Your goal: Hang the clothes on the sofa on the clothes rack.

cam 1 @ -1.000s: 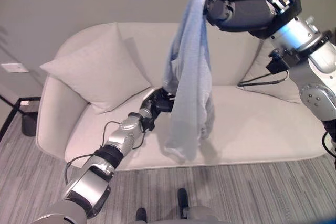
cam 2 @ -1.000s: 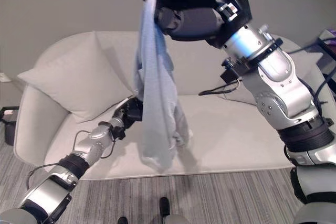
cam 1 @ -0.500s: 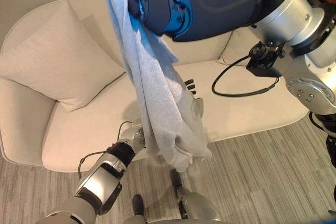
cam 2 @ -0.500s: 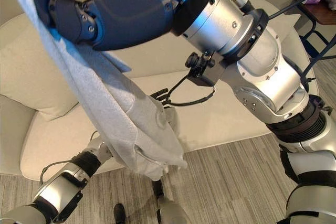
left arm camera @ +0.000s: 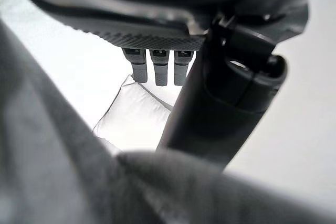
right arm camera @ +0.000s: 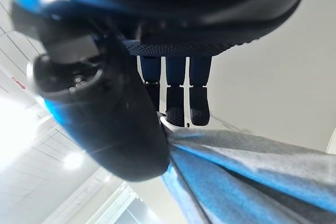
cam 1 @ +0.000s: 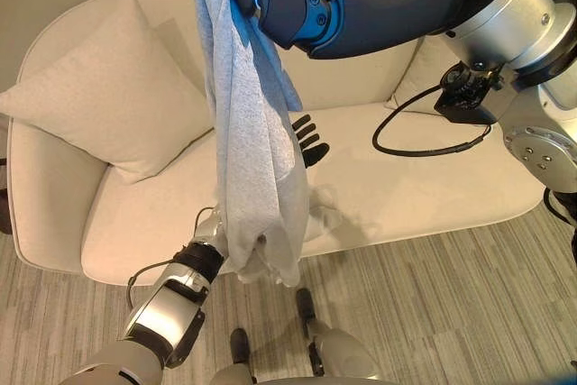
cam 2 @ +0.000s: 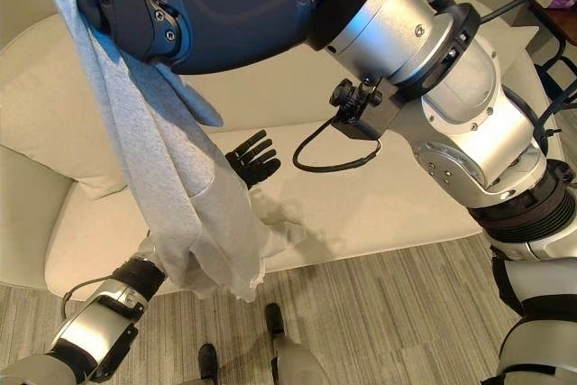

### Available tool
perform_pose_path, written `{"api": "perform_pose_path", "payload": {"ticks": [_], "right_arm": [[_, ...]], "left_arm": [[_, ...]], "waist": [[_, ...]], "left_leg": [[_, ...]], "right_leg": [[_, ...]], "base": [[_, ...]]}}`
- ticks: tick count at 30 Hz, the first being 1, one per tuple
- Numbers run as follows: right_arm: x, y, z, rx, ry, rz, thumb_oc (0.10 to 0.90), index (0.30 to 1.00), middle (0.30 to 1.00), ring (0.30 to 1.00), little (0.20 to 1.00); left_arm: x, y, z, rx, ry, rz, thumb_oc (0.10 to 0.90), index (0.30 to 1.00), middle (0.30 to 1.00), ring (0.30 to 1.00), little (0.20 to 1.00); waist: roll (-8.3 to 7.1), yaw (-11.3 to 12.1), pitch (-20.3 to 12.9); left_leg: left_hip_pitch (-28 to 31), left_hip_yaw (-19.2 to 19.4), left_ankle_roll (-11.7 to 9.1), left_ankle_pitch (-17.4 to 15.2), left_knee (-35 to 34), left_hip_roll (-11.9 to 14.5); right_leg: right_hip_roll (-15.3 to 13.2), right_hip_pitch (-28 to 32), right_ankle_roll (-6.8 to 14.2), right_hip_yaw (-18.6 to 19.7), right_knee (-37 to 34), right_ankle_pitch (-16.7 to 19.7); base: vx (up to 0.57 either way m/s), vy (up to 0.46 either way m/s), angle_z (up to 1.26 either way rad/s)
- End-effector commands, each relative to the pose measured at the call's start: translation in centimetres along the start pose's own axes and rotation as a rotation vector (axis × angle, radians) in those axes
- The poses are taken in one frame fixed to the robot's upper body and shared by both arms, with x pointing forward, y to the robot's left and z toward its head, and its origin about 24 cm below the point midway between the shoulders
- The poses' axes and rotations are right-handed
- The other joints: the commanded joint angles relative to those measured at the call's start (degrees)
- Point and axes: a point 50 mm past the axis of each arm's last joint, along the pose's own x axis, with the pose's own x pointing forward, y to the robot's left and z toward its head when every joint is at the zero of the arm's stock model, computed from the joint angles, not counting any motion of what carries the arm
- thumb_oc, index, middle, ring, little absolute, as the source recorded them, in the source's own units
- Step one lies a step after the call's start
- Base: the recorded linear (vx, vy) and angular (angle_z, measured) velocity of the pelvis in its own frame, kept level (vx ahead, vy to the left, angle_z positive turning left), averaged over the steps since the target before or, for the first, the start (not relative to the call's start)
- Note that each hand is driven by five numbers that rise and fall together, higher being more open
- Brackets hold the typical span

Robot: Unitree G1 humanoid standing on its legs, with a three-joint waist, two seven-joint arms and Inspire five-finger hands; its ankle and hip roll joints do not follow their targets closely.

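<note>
A pale square cushion (cam 1: 99, 105) leans against the backrest at the left end of the seat. A second cushion (cam 1: 428, 74) sits at the right end. Grey striped carpet (cam 1: 433, 313) covers the near floor.

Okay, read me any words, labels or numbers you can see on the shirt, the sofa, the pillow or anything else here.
None can be read.
Pale blue shirt, pinched in the right hand: no print.
Cream sofa and pillow: plain, no tag.
Left hand, open over the seat: no markings.
</note>
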Motion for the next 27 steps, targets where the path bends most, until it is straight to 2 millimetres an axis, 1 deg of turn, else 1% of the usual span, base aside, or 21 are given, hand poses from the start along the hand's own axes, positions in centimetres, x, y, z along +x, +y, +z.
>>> {"api": "perform_pose_path", "payload": {"ticks": [1,2,4,5,6,7,8,9,11,13,14,15,18,20,21,23,25,27], "right_arm": [[1.2,-2.9,6.0,-0.066,-0.307,-0.083,0.4,0.3,0.3,0.3,0.3],[1.0,-3.0,6.1,-0.077,-0.299,-0.085,0.4,0.3,0.3,0.3,0.3],[0.7,-3.4,6.4,-0.105,-0.282,-0.082,0.4,0.3,0.3,0.3,0.3],[0.6,-3.5,6.4,-0.107,-0.277,-0.083,0.4,0.3,0.3,0.3,0.3],[0.7,-3.6,6.6,-0.125,-0.265,-0.075,0.4,0.3,0.3,0.3,0.3],[0.7,-3.7,6.8,-0.132,-0.264,-0.073,0.4,0.3,0.3,0.3,0.3],[0.5,-4.1,7.1,-0.148,-0.265,-0.089,0.4,0.3,0.3,0.3,0.3],[0.4,-4.3,7.5,-0.163,-0.27,-0.09,0.4,0.3,0.3,0.3,0.3],[0.0,-4.9,8.5,-0.203,-0.288,-0.118,0.4,0.3,0.3,0.3,0.3],[-1.0,-6.3,10.3,-0.265,-0.305,-0.18,0.4,0.3,0.3,0.3,0.3],[-1.0,-6.3,10.3,-0.265,-0.305,-0.18,0.4,0.3,0.3,0.3,0.3],[-1.4,-7.0,11.0,-0.301,-0.286,-0.2,0.4,0.3,0.3,0.3,0.3],[-1.5,-7.4,11.5,-0.32,-0.285,-0.213,0.4,0.3,0.3,0.3,0.3],[-1.8,-7.9,12.4,-0.344,-0.304,-0.241,0.4,0.3,0.3,0.3,0.3],[-1.8,-8.0,12.4,-0.343,-0.304,-0.241,0.4,0.3,0.3,0.3,0.3],[-2.4,-8.9,12.9,-0.341,-0.319,-0.291,0.4,0.3,0.3,0.3,0.3],[-3.2,-9.8,12.3,-0.334,-0.263,-0.337,0.4,0.3,0.3,0.3,0.3],[-3.4,-9.9,12.2,-0.332,-0.255,-0.342,0.4,0.3,0.3,0.3,0.3]], "left_arm": [[0.8,-2.7,1.8,-0.02,-0.106,-0.192,0.8,0.9,0.9,0.9,0.9],[0.5,-2.3,1.7,-0.021,-0.106,-0.184,0.8,0.9,0.9,0.9,0.9],[-0.4,-0.9,0.4,0.0,-0.055,-0.159,0.8,0.9,0.9,0.9,0.9],[-0.5,-0.7,0.4,0.007,-0.046,-0.159,0.8,0.9,0.9,0.9,0.9],[-0.6,-0.3,0.9,0.031,-0.043,-0.158,0.8,0.9,0.9,0.9,0.9],[-0.8,0.1,1.1,0.037,-0.039,-0.156,0.8,0.9,0.9,0.9,0.9],[-1.3,0.9,1.4,0.051,-0.038,-0.136,0.8,0.9,0.9,0.9,0.9],[-1.6,1.3,1.6,0.054,-0.039,-0.128,0.8,0.9,0.9,0.9,0.9],[-2.1,2.2,2.0,0.049,-0.059,-0.098,0.8,0.9,0.9,0.9,0.9],[-3.0,3.4,2.3,0.028,-0.083,-0.058,0.8,0.9,0.9,0.9,0.9],[-3.0,3.4,2.3,0.028,-0.083,-0.058,0.8,0.9,0.9,0.9,0.9],[-3.5,4.0,2.7,0.016,-0.113,-0.026,0.8,0.9,0.9,0.9,0.9],[-3.7,4.4,2.7,0.013,-0.123,-0.006,0.8,0.9,0.9,0.9,0.9],[-4.0,4.8,2.7,0.004,-0.135,0.016,0.8,0.9,0.9,0.9,0.9],[-4.0,4.8,2.7,0.005,-0.135,0.016,0.8,0.9,0.9,0.9,0.9],[-4.2,5.1,2.9,-0.031,-0.172,0.043,0.8,0.9,0.9,0.9,0.9],[-4.4,5.3,3.3,-0.09,-0.243,0.072,0.8,0.9,0.9,0.9,0.9],[-4.5,5.3,3.4,-0.101,-0.262,0.078,0.8,0.9,0.9,0.9,0.9]], "waist": [[-1.65,1.9,-3.3],[-1.75,2.0,-3.1],[-2.12,2.1,-2.5],[-2.17,2.0,-2.4],[-2.26,2.0,-2.2],[-2.22,2.0,-2.1],[-2.18,2.0,-1.9],[-2.17,2.0,-1.7],[-2.15,1.9,-1.4],[-2.55,1.7,-0.9],[-2.55,1.7,-0.9],[-3.1,1.5,-0.5],[-3.35,1.4,-0.4],[-3.52,1.1,-0.5],[-3.53,1.1,-0.5],[-3.69,1.0,-0.3],[-4.3,1.1,0.6],[-4.3,1.1,0.8]], "left_leg": [[1.7,0.2,-1.4,-4.1,0.4,-0.8],[1.6,0.1,-1.4,-4.1,0.4,-0.8],[1.1,0.1,-1.4,-4.0,0.4,-0.7],[1.0,0.2,-1.4,-4.0,0.4,-0.7],[0.9,0.4,-1.4,-4.0,0.4,-0.6],[0.9,0.5,-1.4,-4.0,0.4,-0.6],[0.7,0.6,-1.4,-4.0,0.4,-0.6],[0.6,0.7,-1.3,-4.0,0.4,-0.6],[0.3,0.6,-1.4,-3.9,0.4,-0.5],[-0.1,0.3,-1.5,-4.0,0.4,-0.4],[-0.1,0.3,-1.5,-4.0,0.4,-0.4],[-0.2,0.2,-1.5,-3.9,0.4,-0.3],[-0.2,0.3,-1.6,-3.9,0.4,-0.2],[-0.2,0.5,-1.6,-4.1,0.4,-0.1],[-0.2,0.5,-1.6,-4.1,0.4,-0.1],[-0.4,0.6,-1.6,-4.1,0.4,0.0],[-0.6,0.9,-1.7,-4.0,0.4,0.1],[-0.6,0.9,-1.7,-4.0,0.4,0.1]], "right_leg": [[-3.3,2.4,3.8,-1.0,0.3,-3.3],[-3.3,2.3,3.8,-1.0,0.3,-3.3],[-3.2,1.6,3.8,-0.8,0.3,-3.0],[-3.2,1.5,3.8,-0.8,0.3,-2.9],[-3.0,1.2,3.8,-0.7,0.3,-2.9],[-3.0,1.1,3.8,-0.6,0.3,-2.8],[-3.0,0.9,3.8,-0.5,0.3,-2.7],[-3.0,0.7,3.8,-0.5,0.3,-2.7],[-3.0,0.6,3.8,-0.7,0.3,-2.7],[-3.0,0.3,3.7,-1.0,0.3,-2.7],[-3.0,0.3,3.7,-1.0,0.3,-2.7],[-2.8,0.1,3.6,-0.9,0.3,-2.6],[-2.6,-0.1,3.5,-0.9,0.3,-2.6],[-2.5,-0.3,3.5,-0.7,0.3,-2.6],[-2.5,-0.3,3.5,-0.7,0.3,-2.6],[-2.3,-0.6,3.6,-0.6,0.3,-2.5],[-2.2,-1.1,3.6,-0.3,0.3,-2.3],[-2.1,-1.1,3.5,-0.2,0.3,-2.3]], "base": [[0.0,0.0,0.0],[0.0,0.0,0.0],[-0.02,-0.004,0.0],[0.0,0.0,0.0],[-0.01,-0.006,-0.04],[0.0,0.0,-0.1],[0.01,0.012,-0.1],[0.0,0.013,-0.08],[0.0,0.0,0.0],[0.0,-0.002,0.05],[-0.02,-0.007,0.06],[-0.01,-0.008,0.04],[0.0,0.0,0.0],[0.0,-0.006,-0.03],[0.0,-0.01,-0.04],[-0.01,-0.014,-0.06],[-0.04,-0.011,-0.1],[-0.02,-0.006,-0.08]]}}
